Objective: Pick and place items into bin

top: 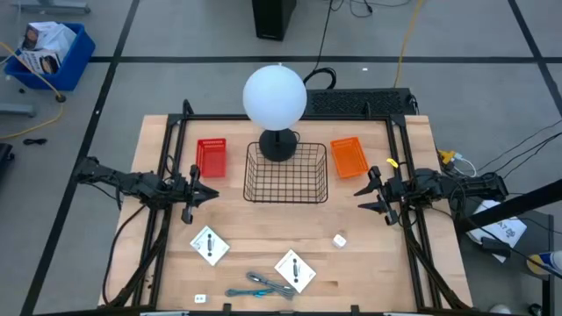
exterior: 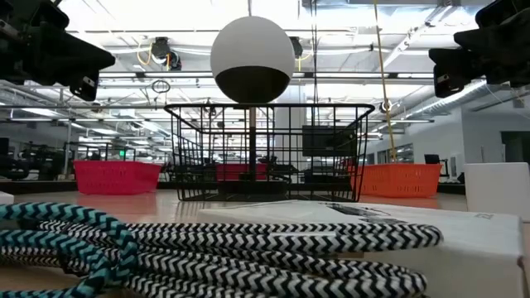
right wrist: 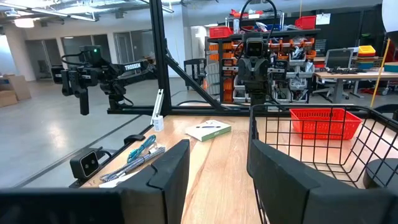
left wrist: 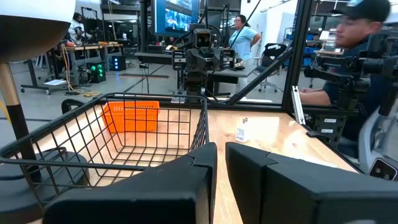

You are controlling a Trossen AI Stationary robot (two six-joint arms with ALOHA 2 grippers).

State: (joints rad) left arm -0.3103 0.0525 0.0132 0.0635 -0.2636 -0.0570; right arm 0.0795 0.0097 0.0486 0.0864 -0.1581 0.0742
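Note:
Two white square cards with a dark mark lie flat on the table's near half, one [top: 209, 245] left and one [top: 295, 269] right. Braided cables, one black-and-white and one teal, lie at the near edge, beside the right card. A tiny white cube [top: 340, 239] sits on the wood [left wrist: 242, 133]. The black wire basket [top: 286, 173] stands mid-table. My left gripper [top: 214, 193] hovers left of the basket, its fingers a narrow gap apart [left wrist: 221, 158]. My right gripper [top: 360, 198] hovers right of it, open [right wrist: 219, 162]. Both hold nothing.
A white globe lamp [top: 275, 96] stands with its dark base just behind the basket's far side. A red bin [top: 211, 157] is left of the basket, an orange bin [top: 349, 156] right of it. A black frame [top: 172, 158] runs along the table's sides. People sit beyond the table [left wrist: 348, 37].

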